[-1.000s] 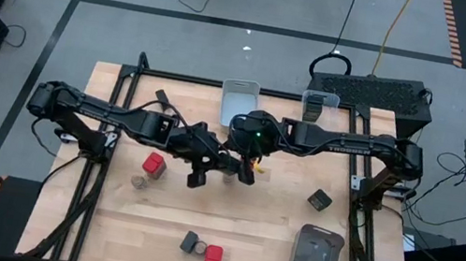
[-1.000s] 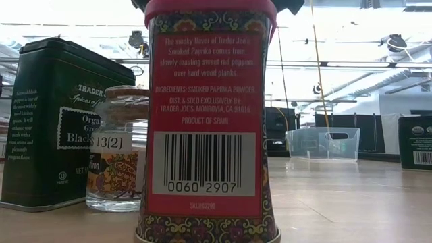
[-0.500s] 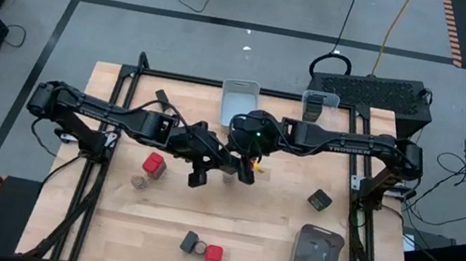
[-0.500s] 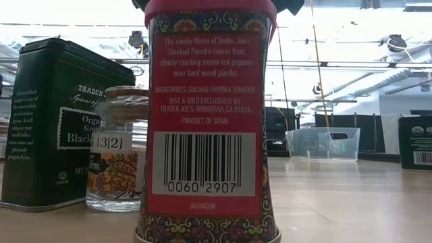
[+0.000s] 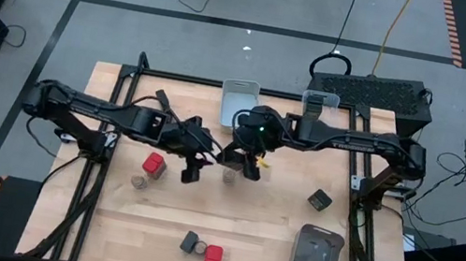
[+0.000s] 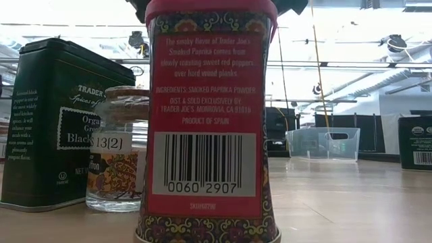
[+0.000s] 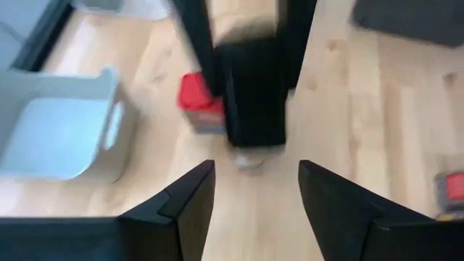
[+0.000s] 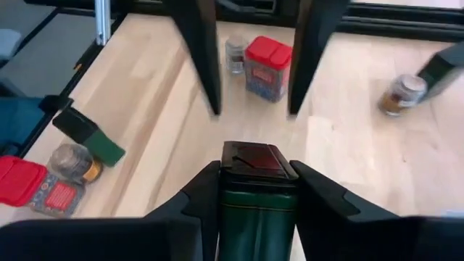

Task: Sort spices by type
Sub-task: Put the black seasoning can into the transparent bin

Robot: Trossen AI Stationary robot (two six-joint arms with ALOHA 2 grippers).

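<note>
Nearest the low camera, a red-capped paprika tin (image 6: 209, 121) is standing upright on the wooden table (image 5: 260, 249), with a cork-topped jar (image 6: 118, 152) and a dark green pepper tin (image 6: 57, 121) sitting just behind it.

Mid-table, the right gripper (image 8: 254, 199) is clamping a dark tin (image 8: 257, 188) between its fingers (image 8: 199, 199), lid up. The left gripper (image 7: 254, 192) is hanging just beside it, fingers (image 7: 185, 199) standing apart and holding nothing.

Further spices are lying scattered: a red tin (image 5: 152, 164) beside a small jar (image 5: 138, 181), and a dark tin (image 5: 320, 199) well apart.

Farther back, a grey bin (image 5: 238, 98) and a clear bin (image 6: 322, 143) are sitting at the table's far edge.
</note>
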